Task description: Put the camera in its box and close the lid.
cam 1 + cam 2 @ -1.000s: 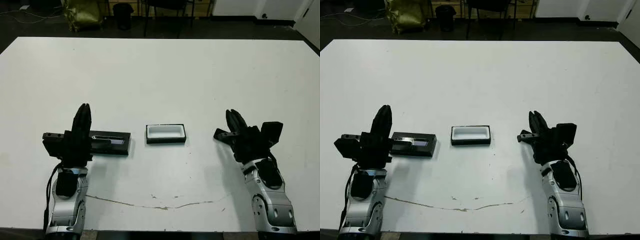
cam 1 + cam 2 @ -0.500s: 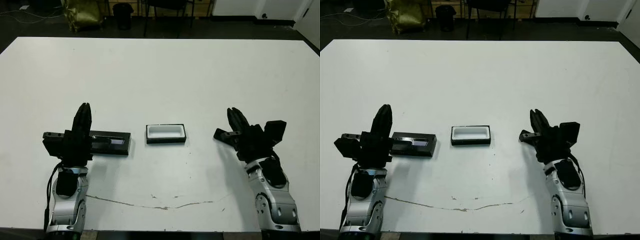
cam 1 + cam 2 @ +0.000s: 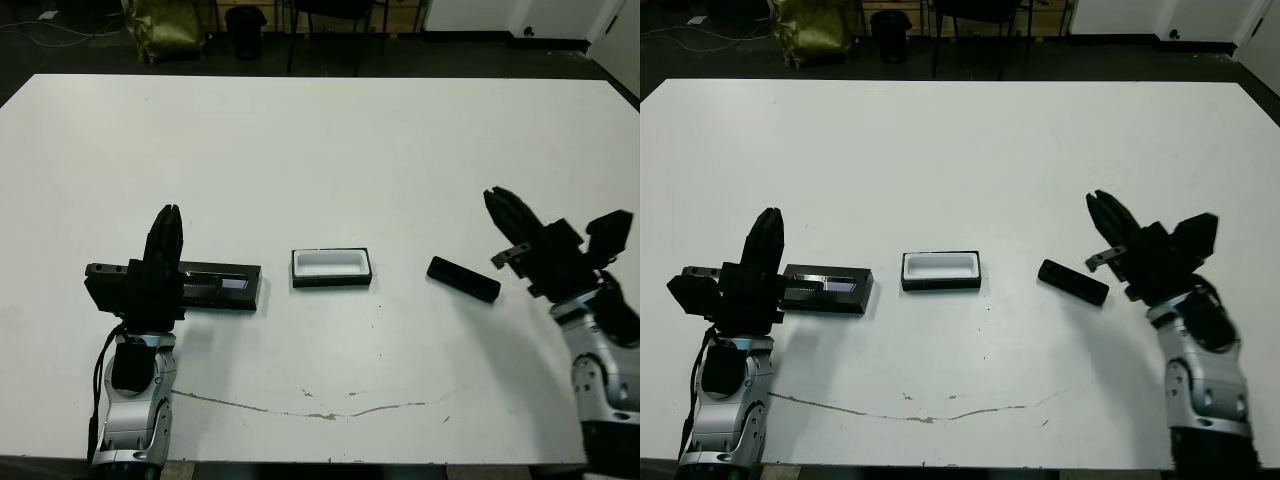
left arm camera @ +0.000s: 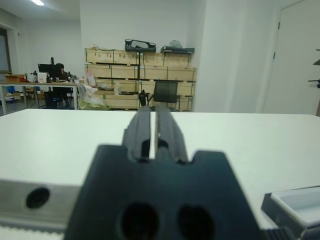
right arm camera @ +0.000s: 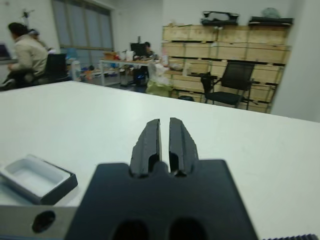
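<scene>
Left eye view: camera (image 3: 463, 279) between box (image 3: 331, 267), right gripper (image 3: 510, 217).

Overhead stereo pair, two table-level wrist views

So the table (image 3: 320, 140) is holding one camera (image 3: 463, 279), one box (image 3: 331, 267), one lid (image 3: 222, 284), plus two grippers: left (image 3: 166, 232), right (image 3: 505, 212).

Bright even light, soft shadows (wrist foregrounds blurry)
</scene>
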### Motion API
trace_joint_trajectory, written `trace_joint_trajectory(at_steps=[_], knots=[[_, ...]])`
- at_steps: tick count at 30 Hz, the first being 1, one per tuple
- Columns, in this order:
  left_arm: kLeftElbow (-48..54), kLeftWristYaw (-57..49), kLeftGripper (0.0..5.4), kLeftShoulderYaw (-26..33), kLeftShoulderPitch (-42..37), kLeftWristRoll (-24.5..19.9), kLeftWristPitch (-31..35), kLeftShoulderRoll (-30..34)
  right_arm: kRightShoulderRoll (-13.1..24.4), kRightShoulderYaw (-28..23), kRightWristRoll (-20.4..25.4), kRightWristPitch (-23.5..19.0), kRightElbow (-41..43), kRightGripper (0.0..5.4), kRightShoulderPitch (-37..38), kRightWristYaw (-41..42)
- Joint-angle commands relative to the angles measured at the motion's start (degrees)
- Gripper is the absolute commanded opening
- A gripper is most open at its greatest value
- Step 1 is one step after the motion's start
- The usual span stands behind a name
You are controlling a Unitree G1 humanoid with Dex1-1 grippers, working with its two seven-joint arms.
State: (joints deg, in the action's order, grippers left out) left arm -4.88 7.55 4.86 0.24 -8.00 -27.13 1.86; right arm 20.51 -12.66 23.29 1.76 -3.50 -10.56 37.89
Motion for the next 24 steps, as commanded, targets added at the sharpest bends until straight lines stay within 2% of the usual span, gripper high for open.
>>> trace_joint_trajectory(at_steps=[1,6,8,10,14,18,24], knots=[[-0.4,-0.1,0.02,0.1,0.6,0.4,0.6,0.2,2.5,-1.2,1.7,-0.9,-1.6,0.00,-0.6,2.6],[0.1,-0.3,0.02,0.1,0.8,0.4,1.2,0.2,4.5,-1.8,3.2,-0.1,-4.5,0.00,-1.5,7.1],[-0.2,0.1,0.02,0.2,0.8,0.1,0.8,0.3,5.9,-2.0,3.8,-1.1,-5.6,0.00,-1.7,9.1],[-0.5,0.4,0.02,0.2,0.6,-0.2,0.4,0.3,7.5,-2.1,6.0,-4.5,-7.0,0.00,-2.3,12.2],[-0.1,-0.1,0.02,0.2,0.9,0.3,0.9,0.1,11.8,-1.7,6.1,-12.0,-3.1,0.00,-0.5,12.5],[0.0,-0.4,0.02,0.1,1.0,0.7,1.0,0.1,14.1,-1.3,6.2,-15.6,-2.8,0.00,-0.1,14.4],[0.2,-0.5,0.02,0.0,1.1,0.6,1.2,-0.1,16.0,1.1,4.4,-10.3,-10.5,0.00,-3.0,25.2]])
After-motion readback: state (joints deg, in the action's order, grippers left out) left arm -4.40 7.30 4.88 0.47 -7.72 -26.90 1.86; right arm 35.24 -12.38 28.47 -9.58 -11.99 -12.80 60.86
